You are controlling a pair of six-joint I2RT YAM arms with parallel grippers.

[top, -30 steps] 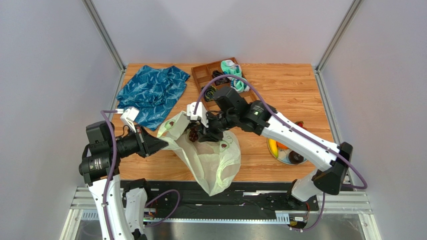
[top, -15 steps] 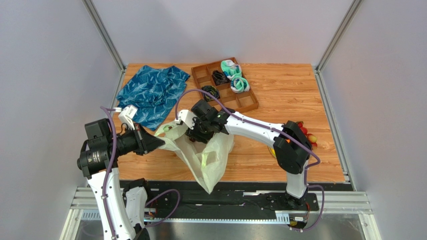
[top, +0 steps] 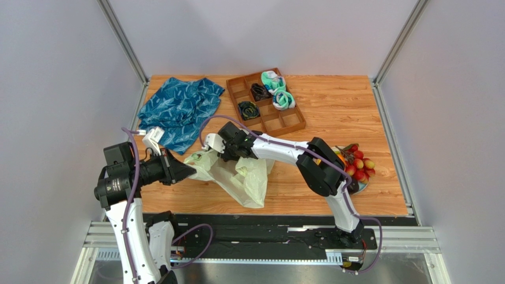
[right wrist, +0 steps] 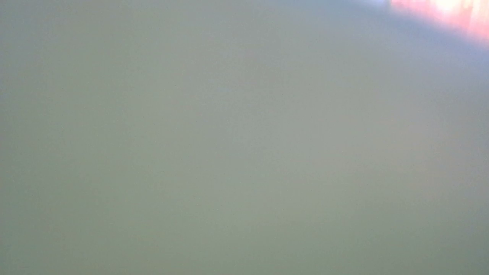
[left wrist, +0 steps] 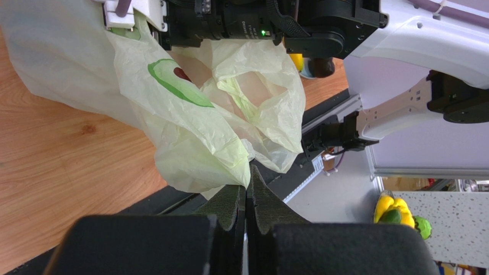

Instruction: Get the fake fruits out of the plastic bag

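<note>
Pinching the plastic bag by its edge, left jaws pressed tight together.
Just beyond them the bag sags on the tabletop; right jaws are buried in its mouth, their spread impossible to tell, their own view all pale blur. Fake fruits lie well right of both.

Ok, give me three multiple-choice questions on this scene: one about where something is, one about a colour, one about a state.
1. Where on the table does the blue patterned cloth lie? A near-right corner; B far-left corner; C centre.
2. The grape bunch at the right side is: A green; B white; C red.
3. The left gripper is: A shut on the plastic bag; B wide open; C shut on nothing.
Answers: B, it lies spread at the far-left corner; C, the top view shows it red; A, it pinches the bag's edge.
</note>
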